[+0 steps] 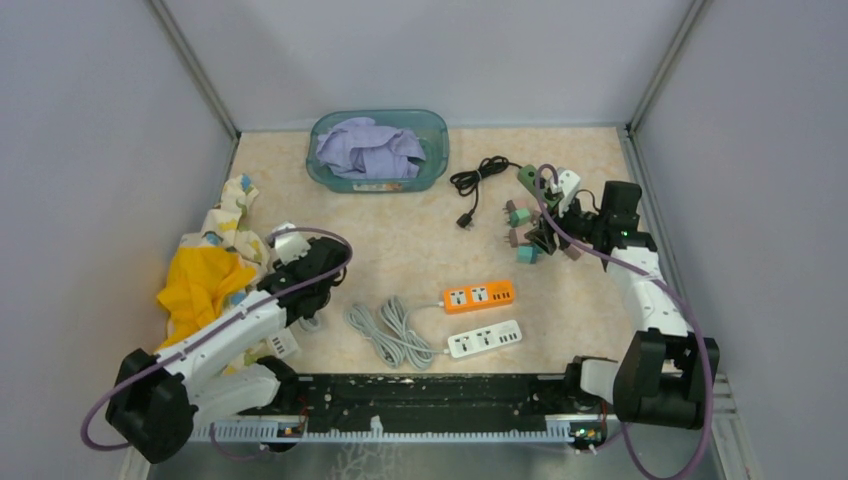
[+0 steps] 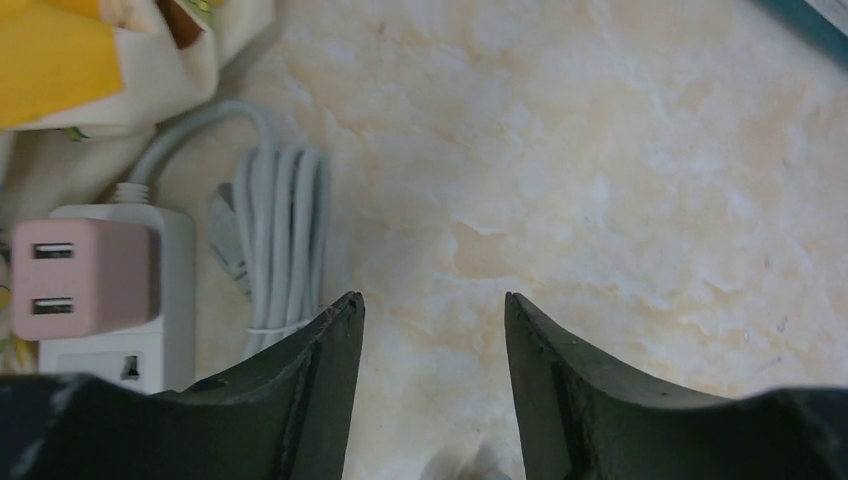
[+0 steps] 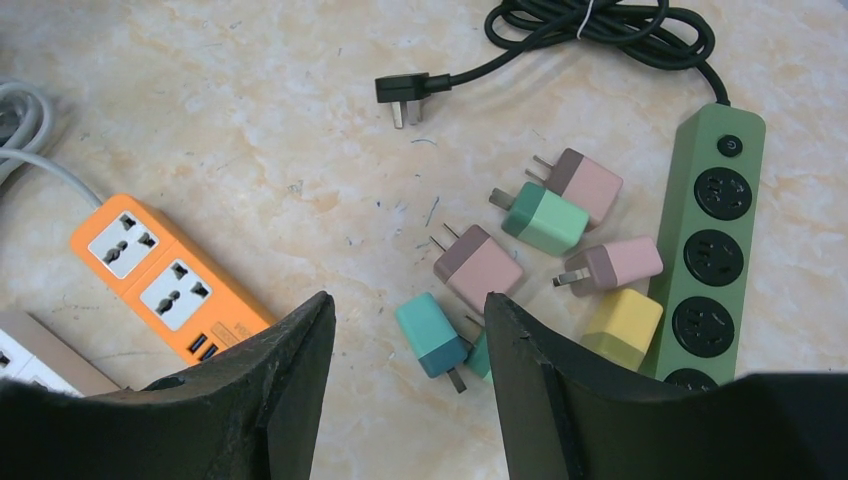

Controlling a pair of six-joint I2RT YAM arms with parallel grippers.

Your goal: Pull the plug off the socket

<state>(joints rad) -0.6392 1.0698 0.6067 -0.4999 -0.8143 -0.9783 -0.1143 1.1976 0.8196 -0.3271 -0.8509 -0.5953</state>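
Left pincer (jaws apart, empty) hangs beside the pink plug, so closing here I would grab nothing.

pink plug: USB ports up, seated in strip | white power strip: lying flat

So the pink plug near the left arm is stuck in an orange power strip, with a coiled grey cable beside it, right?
No: the pink plug sits in a white power strip, not an orange one, as the left wrist view shows. The coiled grey cable does lie beside it.
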